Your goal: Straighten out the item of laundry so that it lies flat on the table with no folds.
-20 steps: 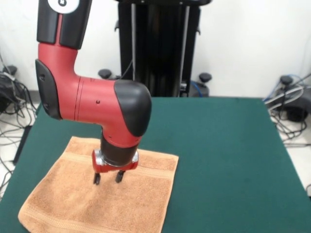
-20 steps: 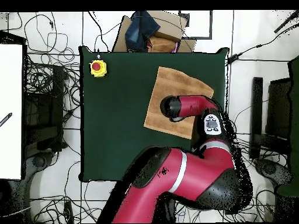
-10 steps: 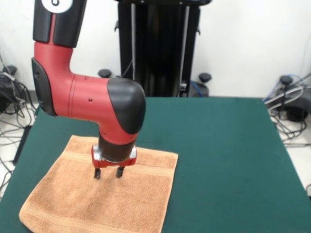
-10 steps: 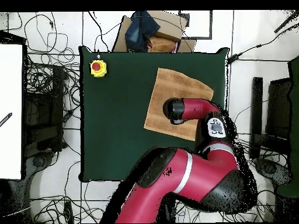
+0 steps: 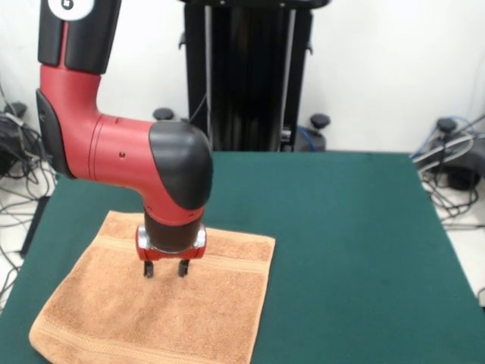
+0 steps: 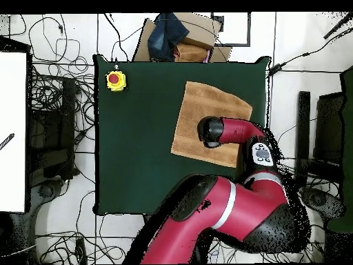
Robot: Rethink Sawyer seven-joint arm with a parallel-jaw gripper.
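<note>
Peach-orange terry hand towel [image 5: 159, 303] lies spread flat on the dark green bench [image 5: 348, 250], toward one corner, woven bands showing near two opposite edges; in the overhead view it sits slightly askew to the bench edges. Gripper [image 5: 164, 269] hangs over the towel's middle, jaws fully open with nothing between them, tips just above the cloth or touching it, cannot tell which. A yellow box with a red button [image 6: 115, 80] sits at another bench corner, well apart from the towel.
</note>
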